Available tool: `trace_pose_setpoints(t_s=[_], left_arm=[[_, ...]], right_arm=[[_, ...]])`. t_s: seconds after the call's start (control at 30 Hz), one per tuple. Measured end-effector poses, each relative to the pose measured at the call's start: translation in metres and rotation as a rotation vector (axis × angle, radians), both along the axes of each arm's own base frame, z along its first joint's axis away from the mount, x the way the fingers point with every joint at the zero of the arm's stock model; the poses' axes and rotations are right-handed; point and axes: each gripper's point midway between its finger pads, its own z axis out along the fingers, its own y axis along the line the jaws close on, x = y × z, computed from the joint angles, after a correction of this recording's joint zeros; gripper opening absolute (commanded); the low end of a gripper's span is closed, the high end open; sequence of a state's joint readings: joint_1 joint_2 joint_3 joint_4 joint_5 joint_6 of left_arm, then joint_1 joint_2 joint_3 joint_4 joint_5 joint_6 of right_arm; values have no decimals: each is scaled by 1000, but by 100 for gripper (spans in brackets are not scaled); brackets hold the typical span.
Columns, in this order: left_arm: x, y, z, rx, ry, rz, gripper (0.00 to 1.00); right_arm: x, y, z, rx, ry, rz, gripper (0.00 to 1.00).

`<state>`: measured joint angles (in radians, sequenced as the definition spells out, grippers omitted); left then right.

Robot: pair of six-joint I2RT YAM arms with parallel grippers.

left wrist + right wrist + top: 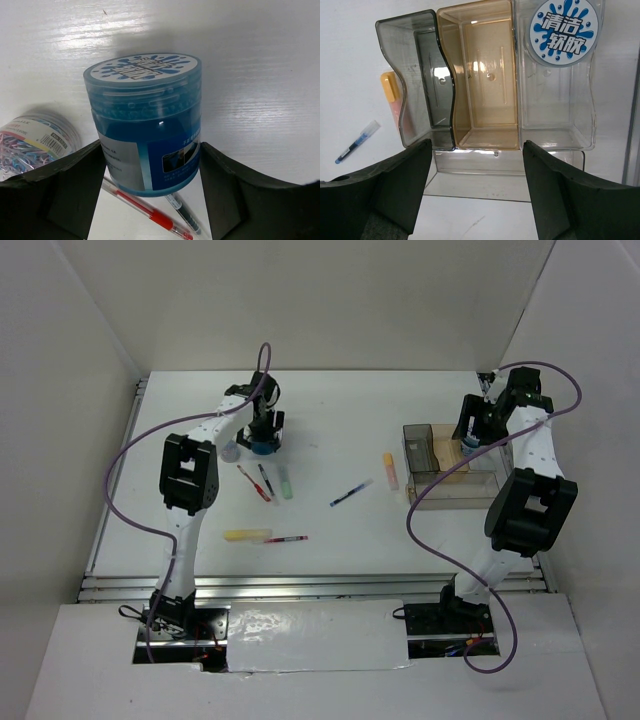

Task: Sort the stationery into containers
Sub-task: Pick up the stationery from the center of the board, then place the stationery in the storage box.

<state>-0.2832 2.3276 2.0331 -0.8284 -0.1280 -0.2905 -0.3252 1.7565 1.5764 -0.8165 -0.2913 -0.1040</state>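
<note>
Nearest the arm bases, a yellow highlighter (247,535) and a red pen (286,538) lie loose on the bench (340,560), almost end to end and well apart from the container. Farther out, a blue pen (350,493) lies alone mid-bench. To its left, two more pens (256,482) and a green highlighter (285,482) lie close together. An orange highlighter (390,471) lies just beside the grey end of the container (480,145), but outside it. None of these is sorted yet.

The container has three compartments side by side: grey, amber and clear. The grey and amber ones are empty. The clear one holds a single round thing with a blue-and-white printed lid (563,27), which looks to be the only item put away. The right gripper (477,150) hangs over the container with its fingers spread wide and nothing between them.

Farthest out on the left, the left gripper (150,150) has its fingers closing on the two sides of an upright blue jar (145,100). Whether the jar is off the bench I cannot tell. A small clear tub of paper clips (35,140) stands just beside it.

By my reading the task is at an early stage. One item is in, one is between the left gripper's fingers and has to cross to the container, and seven pens and highlighters plus the tub remain.
</note>
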Motion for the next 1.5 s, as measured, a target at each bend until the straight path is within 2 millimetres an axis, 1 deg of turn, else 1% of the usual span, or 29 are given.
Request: trace_pose_setpoints(t_s=[0.17, 0.27, 0.3, 0.37, 0.4, 0.47, 0.5, 0.53, 0.63, 0.67, 0.73, 0.8, 0.9, 0.97, 1.03, 1.07, 1.13, 1.17, 1.2, 1.27, 1.33, 1.4, 1.43, 1.5], left_arm=[[1, 4, -12, -1, 21, 3, 76], [2, 4, -12, -1, 18, -8, 68], [3, 4, -12, -3, 16, -18, 61], [4, 4, -13, -9, 8, -29, 53], [5, 4, -12, -12, 3, -41, 45], [5, 3, -11, -24, -9, -57, 36], [3, 3, -10, -27, -14, -74, 24], [1, 2, -9, -34, -13, -84, 18], [-6, 2, -2, -52, -29, -115, 17], [-8, 0, 6, -67, -45, -134, 18], [-13, -5, 30, -111, -97, -167, 18], [-20, -15, 66, -181, -183, -222, 16], [-33, -39, 144, -330, -370, -346, 16], [-50, -56, 192, -436, -492, -445, 19], [-77, -76, 231, -557, -579, -567, 20], [-92, -84, 244, -608, -609, -622, 20], [-119, -98, 257, -712, -634, -711, 20], [-132, -105, 259, -762, -632, -747, 20], [-144, -111, 256, -803, -617, -781, 20], [-164, -122, 248, -868, -558, -826, 18], [-175, -131, 241, -908, -507, -852, 18], [-188, -141, 240, -936, -473, -893, 18], [-192, -144, 241, -946, -465, -911, 18], [-202, -151, 243, -961, -458, -950, 20]], right_arm=[[0, 0, 0, -4, -2, 8, 79], [0, 0, 1, -7, -4, 12, 79], [0, 0, 1, -7, -4, 15, 79], [1, 1, 1, -3, -6, 19, 78], [1, 2, 1, 0, -7, 23, 78], [1, 4, 2, 9, -13, 33, 78], [2, 6, 3, 15, -18, 42, 78], [3, 8, 5, 20, -22, 50, 78], [4, 15, 11, 38, -45, 91, 78], [4, 19, 16, 44, -60, 112, 78], [5, 28, 29, 58, -97, 161, 79], [5, 39, 47, 74, -143, 217, 79], [7, 55, 78, 109, -221, 300, 80], [8, 67, 99, 141, -275, 357, 81], [6, 82, 117, 178, -324, 413, 82], [4, 91, 125, 196, -346, 442, 83], [-5, 114, 141, 242, -383, 503, 86], [-10, 127, 150, 260, -409, 536, 87], [-17, 143, 159, 285, -432, 574, 90], [-33, 173, 178, 326, -475, 649, 92], [-50, 204, 198, 359, -524, 739, 94], [-68, 237, 215, 385, -563, 840, 96], [-77, 252, 221, 399, -574, 888, 96], [-94, 277, 225, 430, -572, 965, 98]])
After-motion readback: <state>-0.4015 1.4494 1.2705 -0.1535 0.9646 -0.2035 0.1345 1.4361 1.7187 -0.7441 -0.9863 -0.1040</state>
